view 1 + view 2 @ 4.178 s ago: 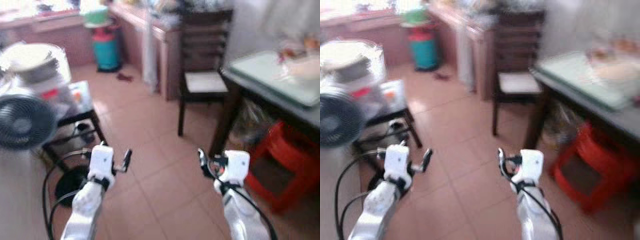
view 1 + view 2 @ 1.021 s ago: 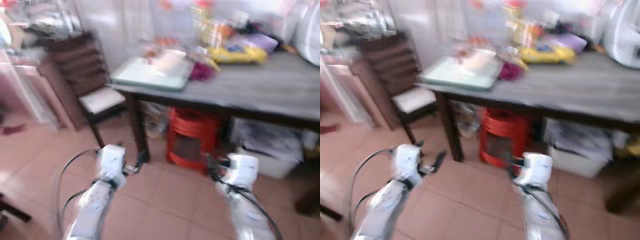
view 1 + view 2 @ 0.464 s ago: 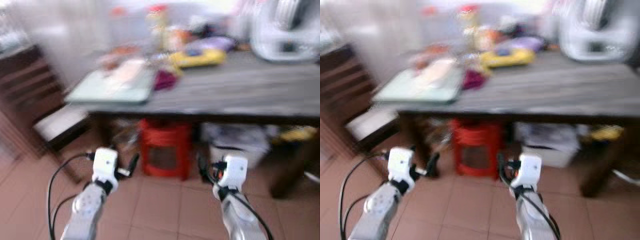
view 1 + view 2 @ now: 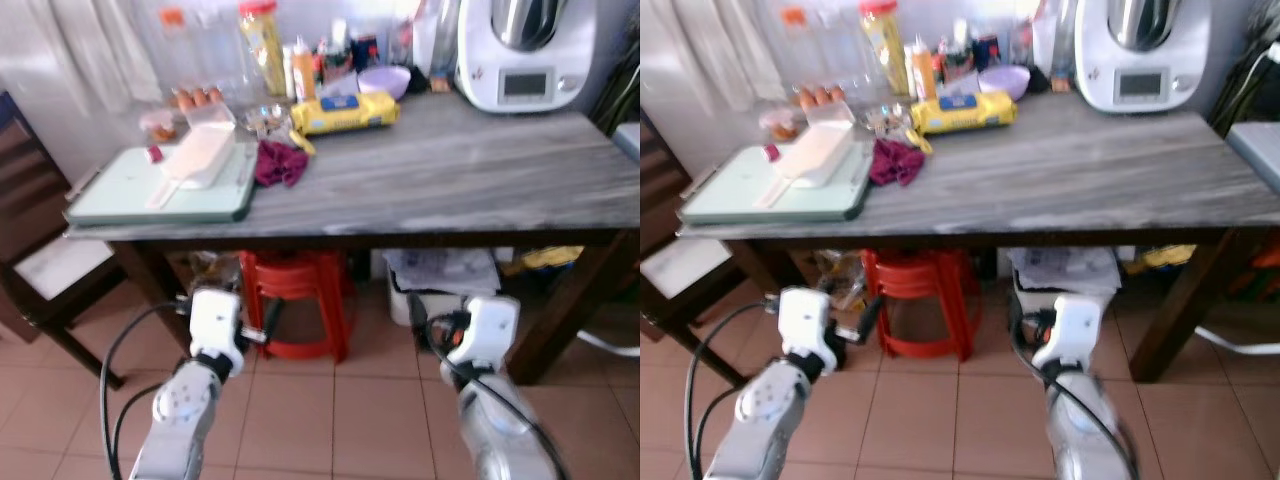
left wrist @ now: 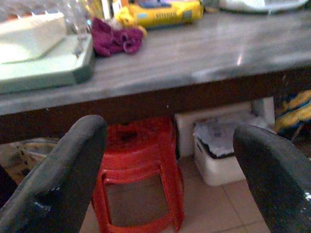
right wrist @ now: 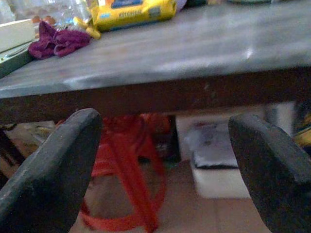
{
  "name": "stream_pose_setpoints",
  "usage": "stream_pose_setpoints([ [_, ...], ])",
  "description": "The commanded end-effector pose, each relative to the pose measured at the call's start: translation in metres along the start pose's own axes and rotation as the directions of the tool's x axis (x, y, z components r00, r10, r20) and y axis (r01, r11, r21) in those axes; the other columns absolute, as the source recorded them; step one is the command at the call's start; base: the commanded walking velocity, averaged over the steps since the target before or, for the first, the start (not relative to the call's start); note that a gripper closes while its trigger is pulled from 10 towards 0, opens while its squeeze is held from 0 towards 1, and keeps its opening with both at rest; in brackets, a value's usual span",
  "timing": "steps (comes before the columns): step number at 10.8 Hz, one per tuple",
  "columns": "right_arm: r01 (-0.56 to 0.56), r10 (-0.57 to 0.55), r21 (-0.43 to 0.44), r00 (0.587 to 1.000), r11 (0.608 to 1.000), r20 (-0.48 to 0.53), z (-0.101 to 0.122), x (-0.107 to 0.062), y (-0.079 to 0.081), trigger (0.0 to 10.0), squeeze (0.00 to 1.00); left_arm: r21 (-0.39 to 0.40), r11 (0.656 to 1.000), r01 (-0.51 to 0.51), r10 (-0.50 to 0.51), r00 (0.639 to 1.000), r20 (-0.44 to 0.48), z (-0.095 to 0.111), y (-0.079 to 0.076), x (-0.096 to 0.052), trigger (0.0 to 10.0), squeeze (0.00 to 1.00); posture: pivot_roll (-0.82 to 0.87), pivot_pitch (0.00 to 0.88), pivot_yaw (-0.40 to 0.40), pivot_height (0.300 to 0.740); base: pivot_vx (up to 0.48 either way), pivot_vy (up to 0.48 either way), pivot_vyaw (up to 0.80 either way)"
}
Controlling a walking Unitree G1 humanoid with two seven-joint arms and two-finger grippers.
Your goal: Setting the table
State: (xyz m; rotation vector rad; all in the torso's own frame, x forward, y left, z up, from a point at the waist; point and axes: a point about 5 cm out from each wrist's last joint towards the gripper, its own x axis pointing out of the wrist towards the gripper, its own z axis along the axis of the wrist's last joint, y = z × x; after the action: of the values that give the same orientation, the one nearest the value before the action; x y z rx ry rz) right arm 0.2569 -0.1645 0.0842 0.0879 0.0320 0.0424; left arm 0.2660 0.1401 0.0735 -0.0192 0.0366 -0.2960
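Observation:
A grey wooden table [image 4: 450, 190] stands right in front of me. At its left end lies a pale green tray [image 4: 140, 195] with a white container [image 4: 200, 155] on it. Beside the tray lies a maroon cloth [image 4: 280, 162], and behind that a yellow packet [image 4: 345, 112], a purple bowl [image 4: 383, 80] and bottles. My left gripper [image 4: 268, 325] and right gripper [image 4: 420, 328] are held in front of the table, at about table-top height, both open with nothing between the fingers. In the wrist views the left gripper [image 5: 170, 160] and right gripper [image 6: 165, 160] face the table's front edge.
A white kitchen machine [image 4: 520, 50] stands at the back right of the table. Under the table are stacked red stools [image 4: 295, 305] and a white bin [image 4: 445, 285]. A dark wooden chair [image 4: 40, 265] stands at the left. The floor is tiled.
The view has swung round from the room to the table, which now sits square in front and sharp. Both arms keep the same raised pose, fingers apart.

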Motion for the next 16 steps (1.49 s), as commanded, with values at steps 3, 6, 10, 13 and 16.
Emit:
stream_pose_setpoints([
  [3, 0.003, 0.008, -0.122, 0.996, 0.992, 0.090, 0.031, -0.008, -0.002, 10.0, 0.00, 0.015, 0.988, -0.156, 0.156, 0.987, 0.029, 0.012, 0.026, -0.012, 10.0, 0.00, -0.05, 0.025, 0.075, 0.740, 0.000, 0.000, 0.00],
  [6, 0.028, -0.017, -0.144, 0.997, 0.989, 0.079, 0.034, -0.032, -0.005, 10.0, 0.00, 0.035, 0.967, -0.254, 0.255, 0.967, -0.018, -0.001, 0.039, -0.044, 10.0, 0.00, -0.06, 0.035, 0.066, 0.740, 0.000, 0.000, 0.00],
  [10, 0.036, -0.025, -0.164, 0.997, 0.986, 0.070, 0.036, -0.037, -0.003, 10.0, 0.00, 0.031, 0.972, -0.231, 0.232, 0.973, -0.009, 0.005, 0.033, -0.042, 10.0, 0.00, -0.06, 0.043, 0.070, 0.740, 0.000, 0.000, 0.00],
  [13, 0.032, -0.021, -0.158, 0.997, 0.987, 0.073, 0.037, -0.037, -0.002, 10.0, 0.00, 0.009, 0.973, -0.230, 0.230, 0.973, -0.009, 0.007, 0.031, -0.042, 10.0, 0.00, -0.06, 0.048, 0.067, 0.740, 0.000, 0.000, 0.00],
  [16, 0.012, -0.001, -0.159, 0.997, 0.987, 0.071, 0.037, -0.034, 0.001, 10.0, 0.00, 0.015, 0.979, -0.205, 0.205, 0.979, -0.017, 0.006, 0.028, -0.040, 10.0, 0.00, -0.05, 0.049, 0.065, 0.740, 0.000, 0.000, 0.00],
])
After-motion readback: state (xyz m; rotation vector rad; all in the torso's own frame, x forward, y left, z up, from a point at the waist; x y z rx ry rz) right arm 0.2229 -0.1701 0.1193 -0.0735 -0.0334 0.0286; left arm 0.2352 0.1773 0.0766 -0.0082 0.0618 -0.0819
